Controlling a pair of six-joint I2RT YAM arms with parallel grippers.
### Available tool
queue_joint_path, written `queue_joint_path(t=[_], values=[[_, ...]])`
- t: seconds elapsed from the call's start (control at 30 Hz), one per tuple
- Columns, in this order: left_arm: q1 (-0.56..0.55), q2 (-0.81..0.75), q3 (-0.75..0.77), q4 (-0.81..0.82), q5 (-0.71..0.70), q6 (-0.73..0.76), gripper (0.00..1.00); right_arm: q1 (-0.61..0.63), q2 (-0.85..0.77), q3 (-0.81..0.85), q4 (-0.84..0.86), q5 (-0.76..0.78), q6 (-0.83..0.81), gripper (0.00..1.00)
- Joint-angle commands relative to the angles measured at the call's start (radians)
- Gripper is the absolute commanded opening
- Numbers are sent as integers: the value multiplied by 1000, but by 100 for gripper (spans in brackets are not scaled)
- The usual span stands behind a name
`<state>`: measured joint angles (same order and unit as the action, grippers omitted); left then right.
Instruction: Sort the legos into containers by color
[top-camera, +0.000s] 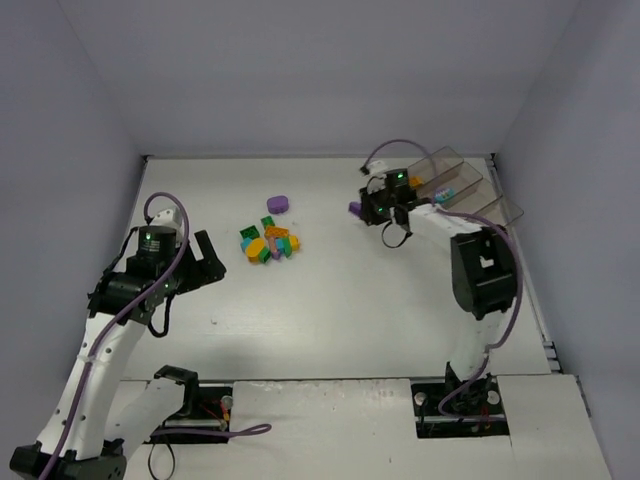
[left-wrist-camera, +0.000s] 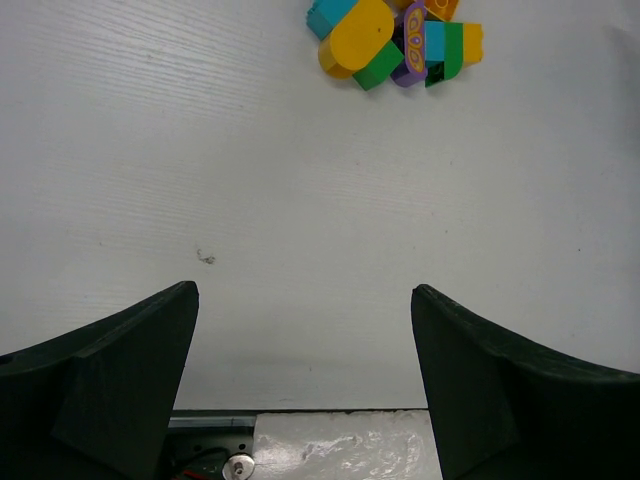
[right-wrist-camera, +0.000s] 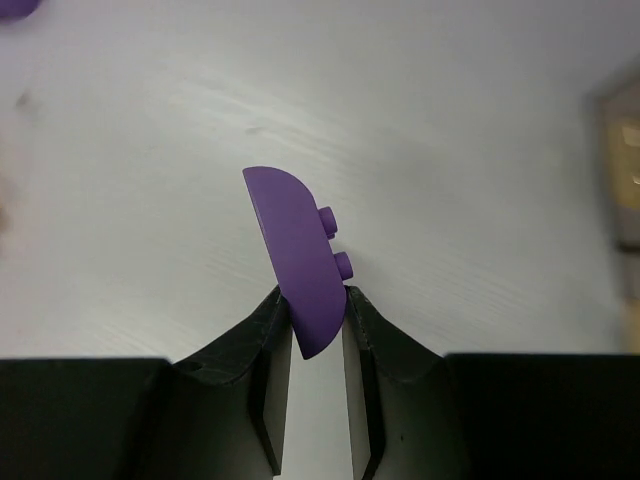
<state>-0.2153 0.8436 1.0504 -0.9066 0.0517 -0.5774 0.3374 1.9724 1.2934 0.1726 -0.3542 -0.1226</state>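
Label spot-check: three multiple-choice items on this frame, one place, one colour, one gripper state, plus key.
1. The tray sits at: A) the table's far right B) near left C) between the arm bases
2. The brick in the right gripper is: A) orange B) purple C) teal
3. The left gripper is: A) shut on a brick B) open, empty C) shut, empty

1 A, the top view shows it far right. 2 B, purple shows between the jaws. 3 B, the jaws stand wide apart with nothing between.
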Motion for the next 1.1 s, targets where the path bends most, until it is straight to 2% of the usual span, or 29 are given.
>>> queue_joint_path(t=[0.0,0.1,0.3,0.5,0.67,0.83,0.87,0.9,0.97,1.0,1.07], values=[[-1,28,19,74,11,1,81,-114,-231,-61,88,258,207,0],[-2,43,22,90,20,-2,81,-220,-322,-127,67,378,305,0],[-2,66,30,110,36,-2,81,-375,-356,-147,-19,515,443,0],[-2,71,31,110,37,-1,81,-439,-291,-105,-54,523,537,1],[-2,68,31,104,33,-1,81,-462,-230,-68,-65,498,571,6],[-1,69,31,101,27,2,81,-463,-181,-25,-67,480,564,19],[-2,71,31,101,27,1,81,-465,-179,-23,-68,482,564,24],[-2,72,31,100,27,1,81,-465,-178,-20,-67,478,564,35],[-2,74,34,100,25,2,81,-465,-173,-14,-67,465,558,45],[-2,72,34,100,25,2,81,-465,-175,-14,-67,462,557,54],[-2,74,34,100,22,2,81,-465,-178,-14,-70,446,546,60]])
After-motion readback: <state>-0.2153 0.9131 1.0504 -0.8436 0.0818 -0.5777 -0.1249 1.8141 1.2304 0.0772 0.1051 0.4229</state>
